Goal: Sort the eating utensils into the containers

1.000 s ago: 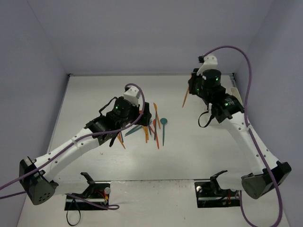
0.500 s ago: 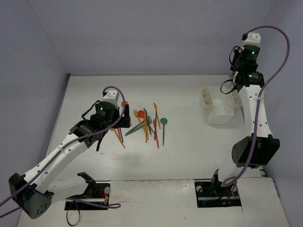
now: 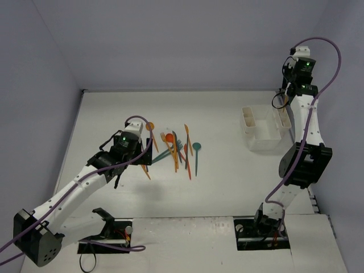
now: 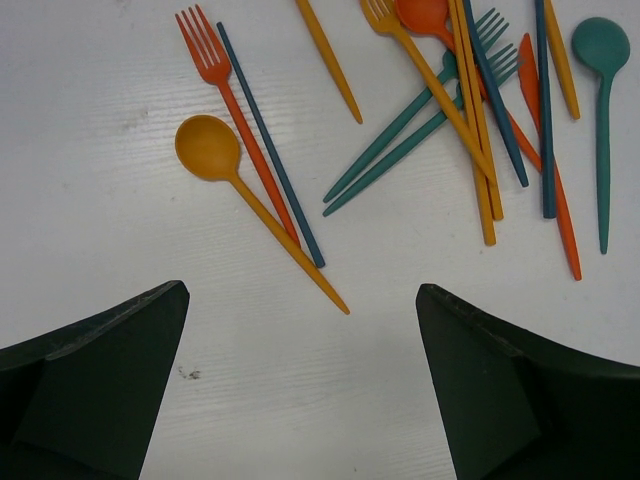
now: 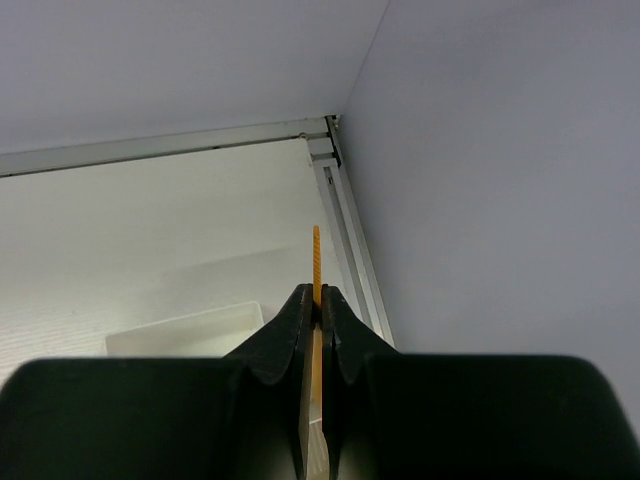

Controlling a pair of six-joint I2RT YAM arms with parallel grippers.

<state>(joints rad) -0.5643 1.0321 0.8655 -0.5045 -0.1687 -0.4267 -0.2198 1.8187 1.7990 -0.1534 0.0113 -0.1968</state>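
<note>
Several orange, red-orange and teal utensils (image 3: 177, 151) lie in a loose pile at the table's middle. In the left wrist view an orange spoon (image 4: 207, 148), a red-orange fork (image 4: 205, 45) and a dark blue chopstick lie just beyond my left gripper (image 4: 300, 380). It is open and empty, and hovers at the pile's near left side (image 3: 132, 161). My right gripper (image 5: 316, 300) is shut on a thin orange knife (image 5: 316, 255). It holds the knife upright over the right end of the white holder (image 3: 264, 129), where the knife (image 3: 282, 116) reaches down.
The holder (image 5: 190, 330) stands at the back right, close to the right wall and the table's metal edge rail (image 5: 345, 230). The right arm stands tall along the right wall. Both arm bases sit at the near edge.
</note>
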